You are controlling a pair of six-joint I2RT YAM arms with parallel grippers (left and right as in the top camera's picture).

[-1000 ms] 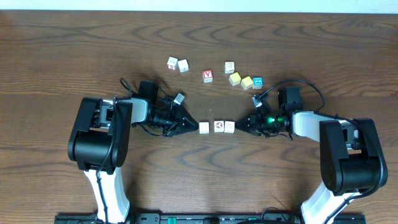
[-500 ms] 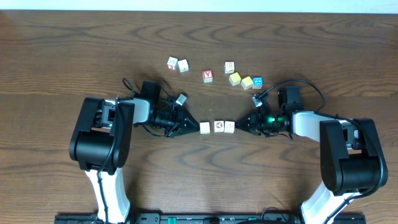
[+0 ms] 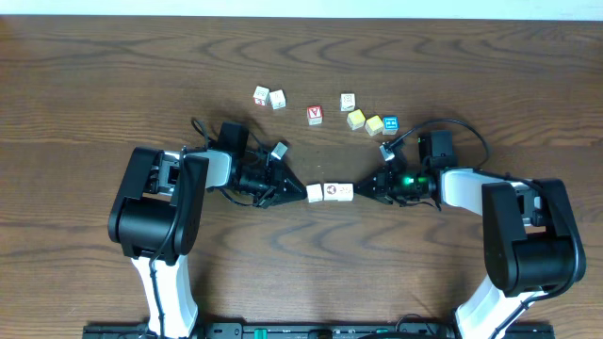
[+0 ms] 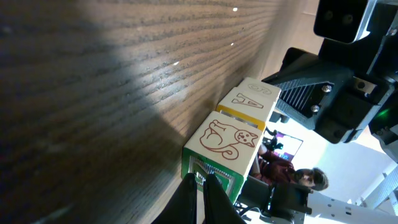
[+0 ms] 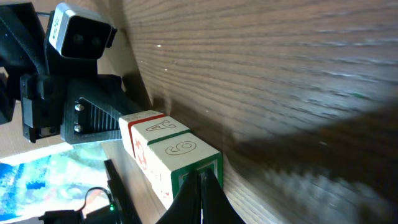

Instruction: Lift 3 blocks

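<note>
Three cream-white blocks lie in a tight row on the table: the left block (image 3: 315, 193), the middle block (image 3: 331, 192) with a reddish round mark, and the right block (image 3: 346, 192). My left gripper (image 3: 301, 192) is shut, and its tip presses the left end of the row. My right gripper (image 3: 360, 192) is shut too and presses the right end. In the left wrist view the shut left gripper (image 4: 202, 180) touches the green-framed face of the cat-drawn block (image 4: 227, 140). In the right wrist view the shut right gripper (image 5: 202, 177) touches the end block (image 5: 183, 150).
Behind the row lie loose cubes: two white ones (image 3: 261, 95) (image 3: 278, 99), a red-letter cube (image 3: 315, 115), another white one (image 3: 348, 102), two yellow cubes (image 3: 355, 120) (image 3: 374, 124) and a blue cube (image 3: 390, 124). Both arm bases stand at the near edge.
My left gripper has moved right and pushed the left block against the other two. The gaps in the row have closed. The right gripper has shifted slightly left.
</note>
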